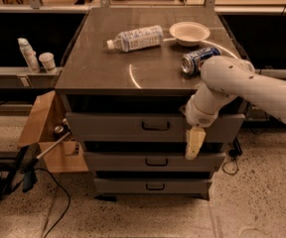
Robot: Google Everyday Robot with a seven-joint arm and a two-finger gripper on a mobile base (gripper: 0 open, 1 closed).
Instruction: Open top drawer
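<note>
Just right of the handle (156,126) on the top drawer (108,127) — contents hidden — gripper (194,144), tip down, spread unclear.

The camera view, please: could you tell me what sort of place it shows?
Likely a lab or workshop: a metal drawer cabinet, loose cables on a speckled floor, a cardboard box. The gripper hangs before the top drawer, right of its handle.

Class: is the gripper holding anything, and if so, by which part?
Nothing is held. The gripper hangs to the right of the black loop handle on the top drawer, apart from it.
</note>
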